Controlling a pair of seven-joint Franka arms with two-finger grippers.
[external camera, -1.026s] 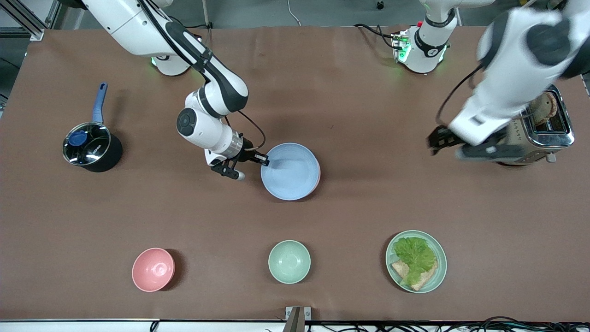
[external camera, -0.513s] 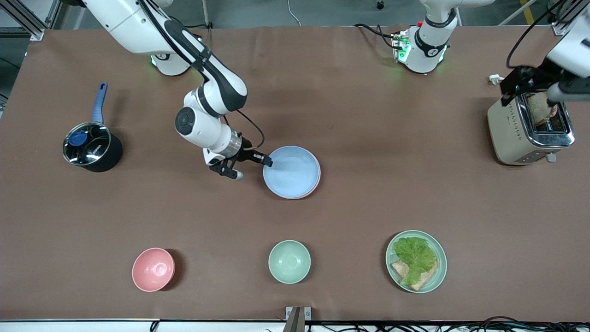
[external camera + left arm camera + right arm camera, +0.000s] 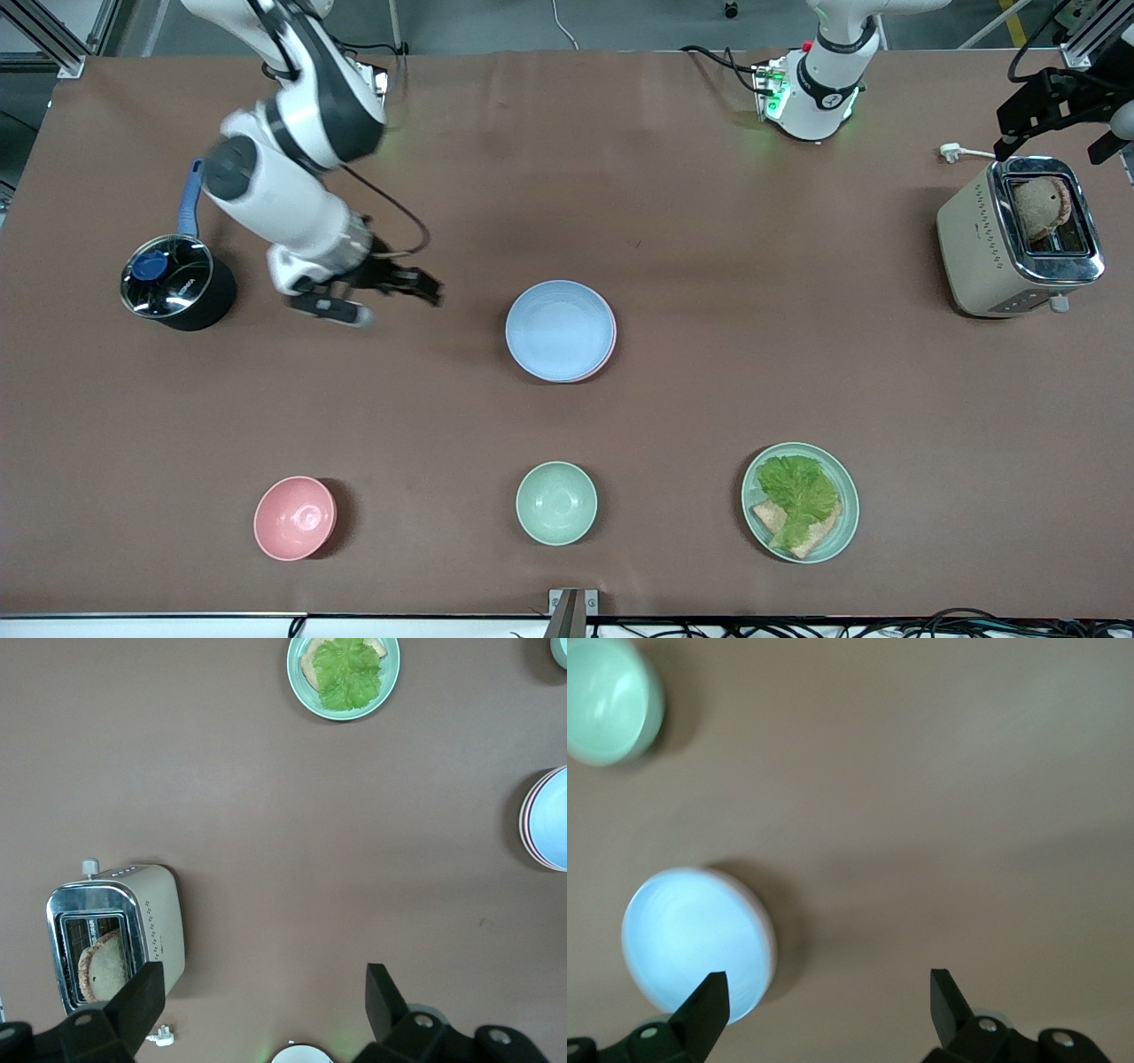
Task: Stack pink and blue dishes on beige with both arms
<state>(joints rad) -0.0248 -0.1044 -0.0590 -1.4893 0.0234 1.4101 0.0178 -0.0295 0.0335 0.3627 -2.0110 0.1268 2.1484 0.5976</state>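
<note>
The light blue plate (image 3: 560,330) lies on the pale pink plate, of which only a thin rim (image 3: 610,348) shows, at the table's middle. The beige plate is hidden under them. My right gripper (image 3: 415,288) hangs open and empty above the bare table between the stack and the pot. In the right wrist view the blue plate (image 3: 691,943) lies beside one of that gripper's (image 3: 824,1003) fingers. My left gripper (image 3: 1059,128) is open and empty, up above the toaster. The left wrist view has its gripper (image 3: 259,1008) over the toaster's end of the table, with the stack (image 3: 547,819) far off.
A toaster (image 3: 1019,237) with bread stands at the left arm's end. A black pot (image 3: 175,285) with a blue handle is at the right arm's end. Nearest the front camera are a pink bowl (image 3: 295,517), a mint-green bowl (image 3: 556,502) and a green plate with lettuce (image 3: 800,501).
My right gripper let go of the blue plate's rim and pulled back toward the pot. The blue plate settled onto the pink one. My left arm swung away, up past the toaster.
</note>
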